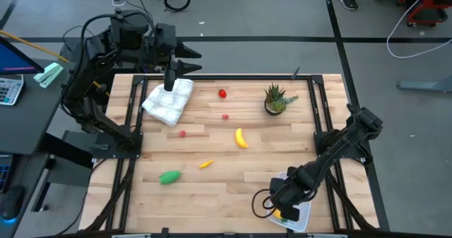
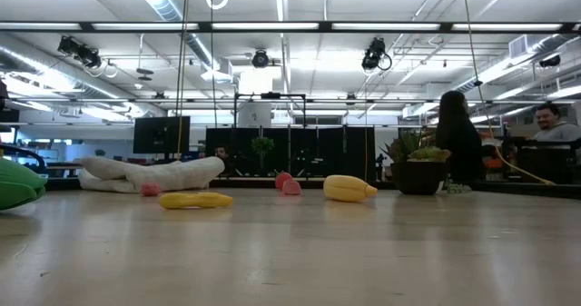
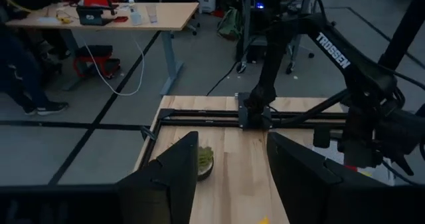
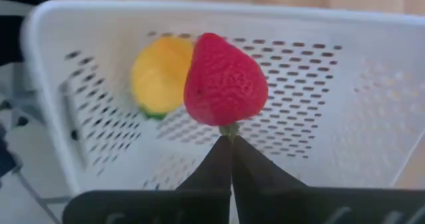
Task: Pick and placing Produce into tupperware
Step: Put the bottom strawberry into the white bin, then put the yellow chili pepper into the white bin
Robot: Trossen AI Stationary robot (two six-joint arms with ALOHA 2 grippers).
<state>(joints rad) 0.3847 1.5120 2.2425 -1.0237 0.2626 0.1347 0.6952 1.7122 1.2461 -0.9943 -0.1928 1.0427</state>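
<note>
Over the white perforated plastic tupperware (image 4: 372,117), the right gripper (image 4: 230,141) pinched a red toy strawberry (image 4: 224,80) by its green stem, so slight a hold that it might slip free early and bounce out.
</note>
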